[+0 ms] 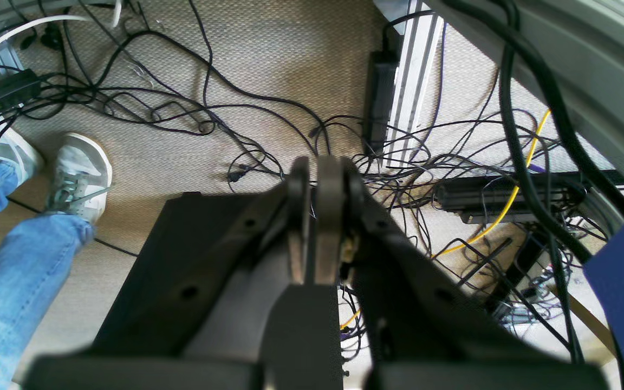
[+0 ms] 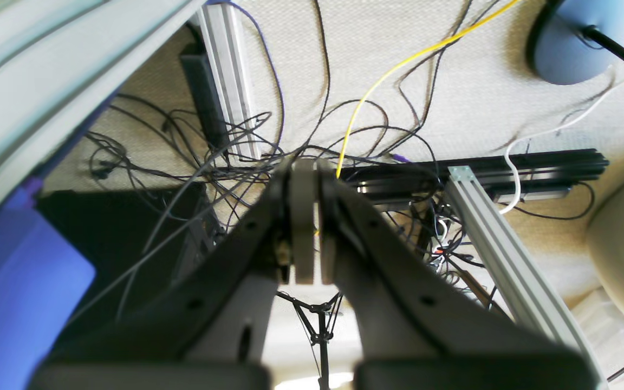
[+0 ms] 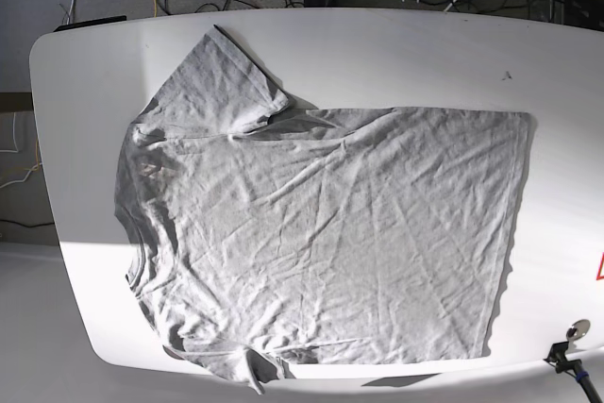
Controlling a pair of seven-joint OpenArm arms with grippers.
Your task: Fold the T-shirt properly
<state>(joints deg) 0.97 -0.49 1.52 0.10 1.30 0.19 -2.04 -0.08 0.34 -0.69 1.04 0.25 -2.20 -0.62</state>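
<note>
No legible text, label, brand or number found in any view. The T-shirt (image 3: 330, 233) lies plain side up on the bench (image 3: 396, 54); no lettering shows.

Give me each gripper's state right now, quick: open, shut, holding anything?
Left gripper: shut, holding nothing, pointed at the cabled floor.
Right gripper: shut, holding nothing, also off the table.
T-shirt: lies flat on the table, untouched.

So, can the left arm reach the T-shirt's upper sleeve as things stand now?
Probably yes, but not at once. The T-shirt lies flat and uncovered on the table, so the way is free. The left gripper is shut and faces floor cables off the table; it must swing over and open.
</note>
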